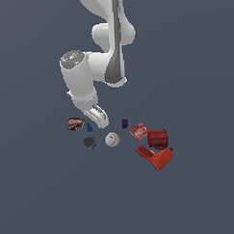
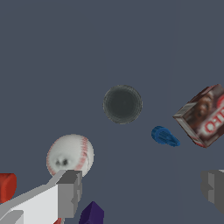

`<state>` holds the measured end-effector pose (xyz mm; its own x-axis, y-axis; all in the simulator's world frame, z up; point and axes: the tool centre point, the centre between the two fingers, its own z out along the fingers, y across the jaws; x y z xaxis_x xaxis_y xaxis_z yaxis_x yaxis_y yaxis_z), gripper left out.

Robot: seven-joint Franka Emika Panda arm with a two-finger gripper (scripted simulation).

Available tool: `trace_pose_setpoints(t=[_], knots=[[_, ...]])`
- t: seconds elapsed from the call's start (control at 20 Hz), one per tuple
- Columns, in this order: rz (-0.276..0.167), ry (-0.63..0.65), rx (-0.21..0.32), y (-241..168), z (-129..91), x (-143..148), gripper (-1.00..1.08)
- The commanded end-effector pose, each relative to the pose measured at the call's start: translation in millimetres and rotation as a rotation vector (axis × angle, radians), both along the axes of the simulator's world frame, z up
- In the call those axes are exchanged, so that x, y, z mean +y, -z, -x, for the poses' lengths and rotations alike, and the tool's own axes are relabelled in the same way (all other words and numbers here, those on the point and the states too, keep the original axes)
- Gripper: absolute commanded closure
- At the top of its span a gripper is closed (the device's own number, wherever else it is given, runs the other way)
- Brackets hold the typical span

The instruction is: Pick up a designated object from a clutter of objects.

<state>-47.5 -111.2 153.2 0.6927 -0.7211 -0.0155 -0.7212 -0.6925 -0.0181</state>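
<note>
Seen from the exterior view: tool point(image 1: 99, 120) hung low over the dark worktop point(image 1: 40, 199), just left of frame centre, below the white arm point(image 1: 108, 42). Tiny blue item point(image 1: 89, 127) lay on the worktop just beside the tool, on its left-hand side in the frame, not hidden by the tool's body. Could not tell from that view whether touching. Brown-red packet point(image 1: 76, 124) lay left of the blue item, close by. Dark disc point(image 1: 89, 142) sat below it, white baseball point(image 1: 112, 139) to the disc's right. Purple block point(image 1: 125, 123) right of the tool, apart. Red box point(image 1: 139, 131), dark-red mug point(image 1: 158, 139) and red drill point(image 1: 158, 158) clustered lower right of centre, well apart from the tool.

Seen from the wrist view: tool point(image 2: 144, 192) stood wide open, fingers point(image 2: 70, 194) at the lower edge, nothing held between them. Blue item point(image 2: 164, 136) lay free on the worktop point(image 2: 65, 52), right of centre, above the gap between the fingers and nearer the right-hand one, touching neither. Packet point(image 2: 203, 116) just beside it at the right edge. Disc point(image 2: 122, 104) centre frame, baseball point(image 2: 71, 155) lower left, purple block point(image 2: 92, 214) at the bottom edge.
</note>
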Motion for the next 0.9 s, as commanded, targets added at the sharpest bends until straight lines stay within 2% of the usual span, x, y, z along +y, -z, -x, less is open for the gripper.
trace_pose_setpoints(t=[0.0, 0.4, 0.85], knots=[[0.004, 0.097, 0.001, 16, 10, -12, -0.92], [0.016, 0.312, 0.006, 49, 37, -39, -0.92], [0.023, 0.396, 0.007, 61, 49, -49, -0.92]])
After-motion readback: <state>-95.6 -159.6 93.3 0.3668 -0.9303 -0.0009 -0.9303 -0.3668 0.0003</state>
